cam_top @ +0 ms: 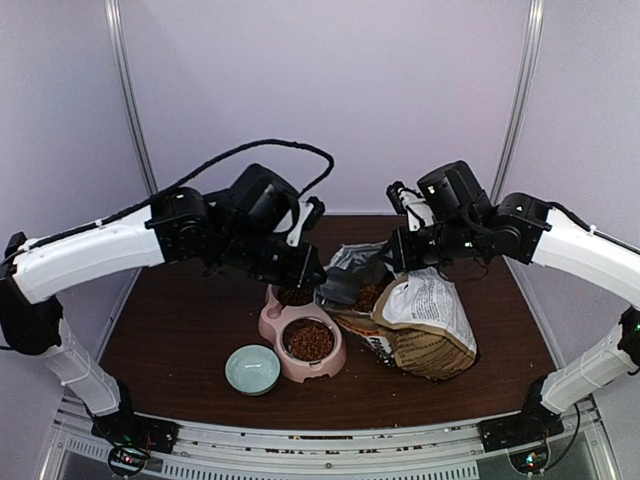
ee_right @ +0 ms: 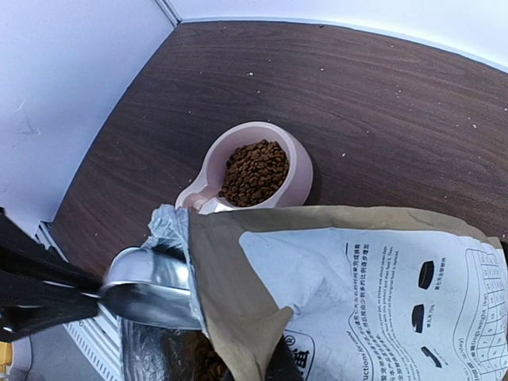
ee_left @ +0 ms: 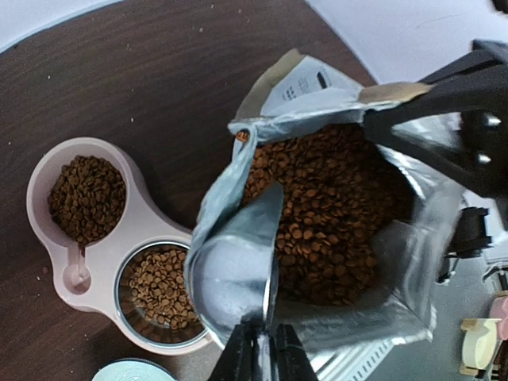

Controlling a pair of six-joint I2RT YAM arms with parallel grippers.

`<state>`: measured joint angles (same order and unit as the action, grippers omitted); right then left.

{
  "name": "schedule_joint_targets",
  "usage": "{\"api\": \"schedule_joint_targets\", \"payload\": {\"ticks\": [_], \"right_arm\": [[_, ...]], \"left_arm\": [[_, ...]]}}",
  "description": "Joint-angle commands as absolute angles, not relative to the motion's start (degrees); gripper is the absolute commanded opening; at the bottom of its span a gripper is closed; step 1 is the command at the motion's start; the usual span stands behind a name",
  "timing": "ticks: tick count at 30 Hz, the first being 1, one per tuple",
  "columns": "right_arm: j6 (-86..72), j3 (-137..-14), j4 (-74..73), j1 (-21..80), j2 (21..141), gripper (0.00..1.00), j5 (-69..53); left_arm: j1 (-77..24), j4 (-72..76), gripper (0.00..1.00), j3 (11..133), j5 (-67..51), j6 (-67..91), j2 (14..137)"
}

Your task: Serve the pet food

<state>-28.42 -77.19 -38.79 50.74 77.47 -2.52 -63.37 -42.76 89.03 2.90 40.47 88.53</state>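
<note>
Kibble (ee_left: 87, 198) already fills both bowl (ee_left: 40, 238) wells. Your left pincer (ee_left: 260, 343) clamps the scoop (ee_left: 234, 274) inside the bag (cam_top: 430, 320) at three o'clock; your right pincer (cam_top: 390, 258) pinches its rim.

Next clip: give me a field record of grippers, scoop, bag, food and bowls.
left gripper: shut on metal scoop handle; scoop at paper bag mouth, no food visible in it
right gripper: shut on bag rim, holding it open
kibble: in bag and both wells of pink double bowl
teal bowl: empty, beside pink bowl
</note>
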Motion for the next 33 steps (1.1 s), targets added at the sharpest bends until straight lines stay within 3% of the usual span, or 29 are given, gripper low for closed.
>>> {"api": "schedule_joint_targets", "payload": {"ticks": [1,4,10,22,33], "right_arm": [[-28.27,-77.91,-28.07,52.7,76.29,0.0,-2.56],[-28.41,-77.57,-27.73,53.01,76.12,0.0,-2.3],[-29.13,-76.6,-28.21,52.87,74.9,0.0,-1.38],[-32.96,-71.76,-26.91,49.15,71.52,0.0,-6.37],[-34.24,-69.21,-28.52,47.13,67.76,0.0,-5.47]], "left_arm": [[-64.76,-46.25,0.0,95.77,13.6,41.39,97.14],[-64.86,-43.55,0.0,100.01,14.42,40.25,104.08],[-65.2,-32.66,0.0,103.18,-1.73,39.35,112.46],[-63.57,-2.65,0.0,81.11,-20.77,49.97,101.28],[-60.12,14.94,0.0,61.41,-16.64,66.35,85.95]]}}
